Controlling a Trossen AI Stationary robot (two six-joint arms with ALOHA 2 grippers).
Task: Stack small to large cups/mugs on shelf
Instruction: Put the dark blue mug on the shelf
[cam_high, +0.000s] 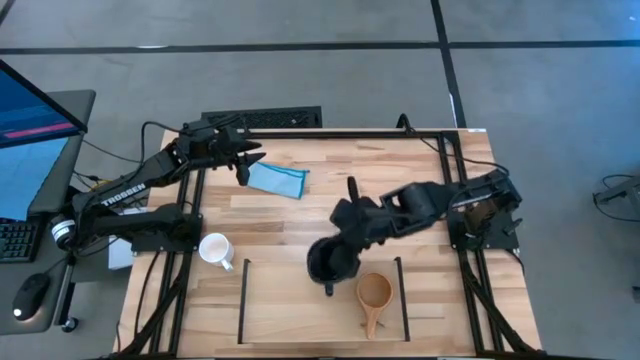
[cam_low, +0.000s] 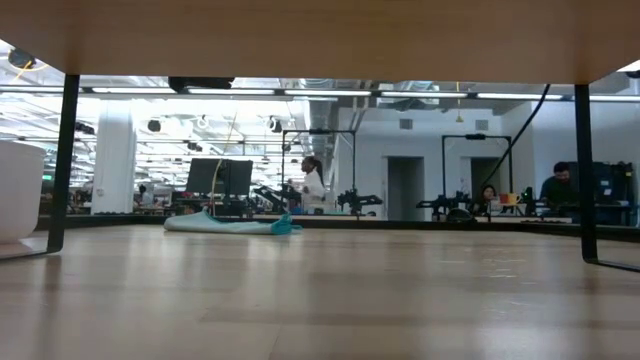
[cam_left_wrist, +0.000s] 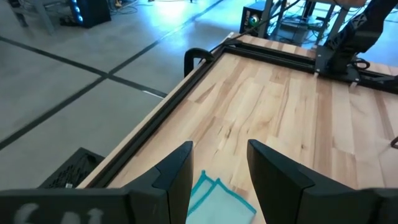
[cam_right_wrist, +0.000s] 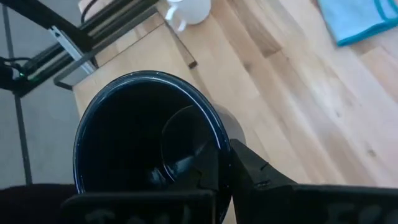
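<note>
The dark navy mug (cam_high: 328, 263) is above the far edge of the shelf (cam_high: 243, 300), open end up, and my right gripper (cam_high: 338, 248) is shut on it. It does not show in the low view. The small tan wooden cup (cam_high: 373, 294) stands on the shelf's right part, handle toward the near edge. The white mug (cam_high: 214, 248) stands on the table left of the shelf, and it also shows in the low view (cam_low: 18, 190). My left gripper (cam_high: 243, 168) is open over the table's far left, above the light-blue cloth (cam_high: 279, 180). My right gripper holds the dark mug by its rim and wall (cam_right_wrist: 216, 138), one finger inside the mug and one finger (cam_right_wrist: 255, 174) outside. The fingers come slanting down from the table's far right. The mug is upright; whether its base rests on the shelf cannot be told.
The black frame rails (cam_high: 445, 150) run around the tabletop. The shelf's thin posts (cam_low: 62, 160) stand on the table. The folded light-blue cloth also shows in the left wrist view (cam_left_wrist: 217, 202). Bare wood lies in the shelf's middle and left. People show in the room behind.
</note>
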